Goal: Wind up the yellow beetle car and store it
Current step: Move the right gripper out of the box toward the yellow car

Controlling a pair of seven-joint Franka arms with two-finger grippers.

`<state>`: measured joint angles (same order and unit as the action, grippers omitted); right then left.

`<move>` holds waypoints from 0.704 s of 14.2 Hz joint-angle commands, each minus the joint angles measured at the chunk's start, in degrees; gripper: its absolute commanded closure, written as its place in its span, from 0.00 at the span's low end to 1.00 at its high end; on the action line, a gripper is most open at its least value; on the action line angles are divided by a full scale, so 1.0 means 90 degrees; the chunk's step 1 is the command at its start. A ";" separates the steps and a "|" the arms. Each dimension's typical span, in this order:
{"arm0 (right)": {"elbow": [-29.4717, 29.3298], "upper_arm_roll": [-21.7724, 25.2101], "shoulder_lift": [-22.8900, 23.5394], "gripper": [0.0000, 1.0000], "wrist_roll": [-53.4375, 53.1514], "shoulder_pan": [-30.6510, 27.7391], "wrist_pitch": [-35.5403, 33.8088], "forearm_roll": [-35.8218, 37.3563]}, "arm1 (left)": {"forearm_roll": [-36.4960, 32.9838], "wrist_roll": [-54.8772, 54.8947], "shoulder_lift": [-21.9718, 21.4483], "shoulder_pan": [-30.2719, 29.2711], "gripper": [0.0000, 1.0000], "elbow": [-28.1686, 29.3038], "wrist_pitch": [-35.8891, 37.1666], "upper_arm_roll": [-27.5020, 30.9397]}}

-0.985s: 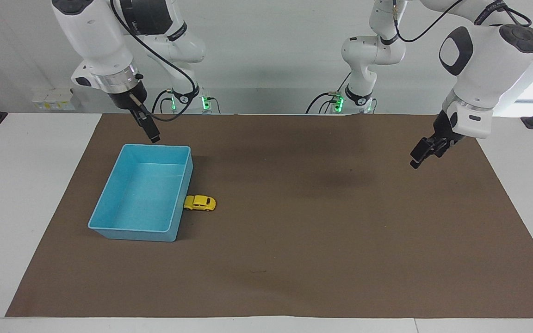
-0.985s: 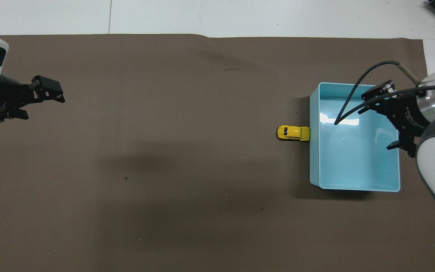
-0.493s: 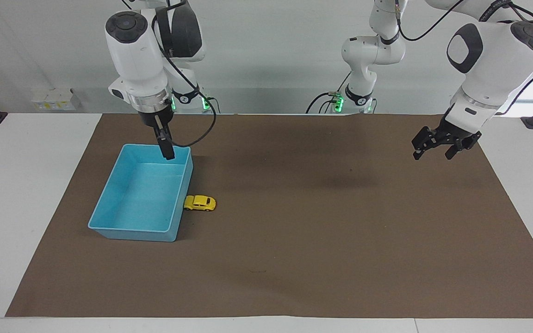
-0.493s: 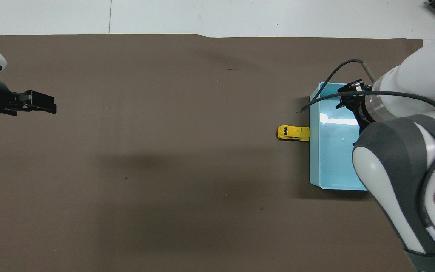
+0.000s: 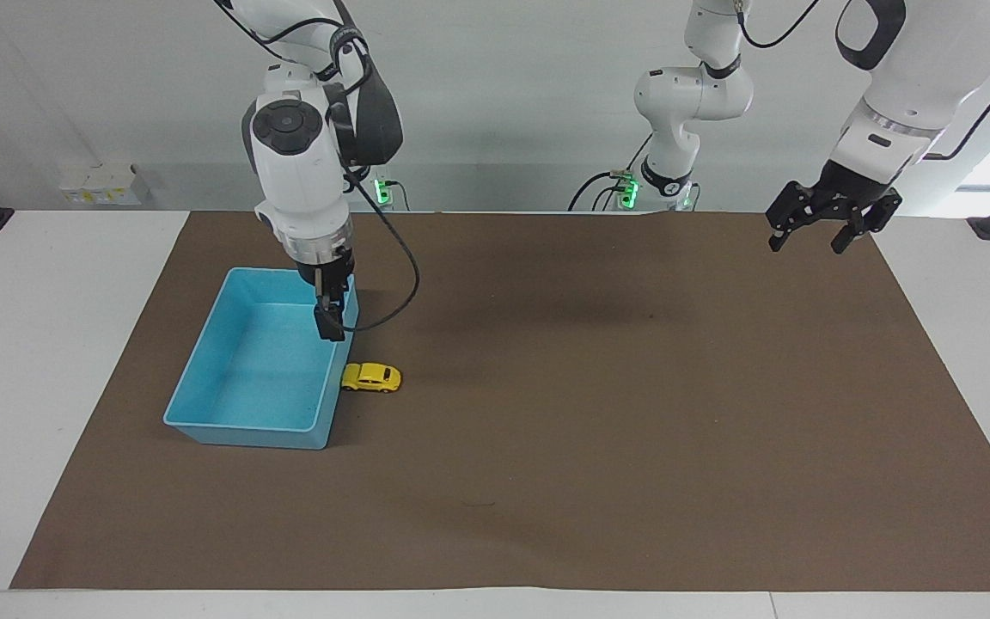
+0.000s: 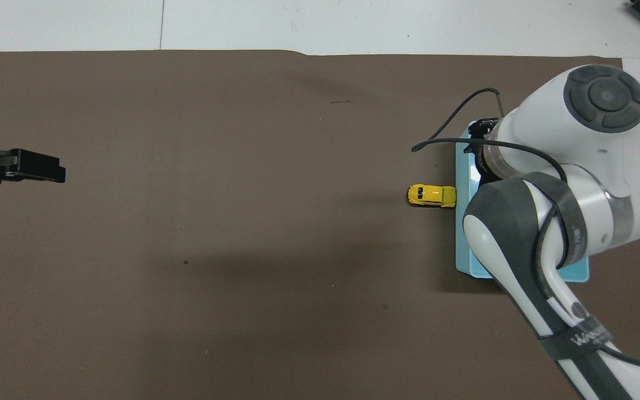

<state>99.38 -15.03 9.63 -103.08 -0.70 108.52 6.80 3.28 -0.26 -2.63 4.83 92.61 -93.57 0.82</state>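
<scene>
The yellow beetle car [image 5: 370, 377] stands on the brown mat, touching the outer wall of the light blue tray [image 5: 246, 436] on the side toward the left arm's end. It also shows in the overhead view [image 6: 431, 195]. My right gripper [image 5: 329, 322] points down over the tray's rim, a little farther from the robots than the car and apart from it. In the overhead view my right arm hides it and most of the tray [image 6: 460, 233]. My left gripper [image 5: 813, 232] is open and empty, up in the air over the mat's side at the left arm's end.
The brown mat [image 5: 598, 413] covers most of the white table. The tray holds nothing that I can see. Wall sockets and cables sit at the robots' edge of the table.
My right gripper has swung across the tray toward the car and come lower. My left gripper has risen and drawn back toward the robots. The car has not moved.
</scene>
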 commanded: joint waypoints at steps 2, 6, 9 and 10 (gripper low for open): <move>0.0314 -0.0049 0.0140 0.00 -0.0577 -0.0030 0.0509 0.0172 | -0.0091 0.0049 -0.0020 0.0020 0.00 -0.0369 0.0485 -0.0101; 0.0841 -0.0039 0.0141 0.00 -0.0753 -0.0020 0.1241 0.0182 | -0.0061 0.0039 -0.0040 -0.0057 0.00 -0.0369 0.0436 -0.0082; 0.1222 -0.0039 0.0277 0.00 -0.1064 0.0048 0.1875 0.0473 | -0.0120 0.0078 -0.0011 -0.0029 0.00 -0.0378 0.0455 -0.0062; 0.1329 -0.0049 0.0364 0.00 -0.1269 0.0077 0.2100 0.0600 | -0.0101 0.0078 -0.0030 -0.0038 0.00 -0.0378 0.0523 -0.0082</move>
<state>108.68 -15.02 12.17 -110.12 -0.43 123.21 8.98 3.03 -0.21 -2.93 4.81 90.15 -90.63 0.34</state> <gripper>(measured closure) 0.000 0.000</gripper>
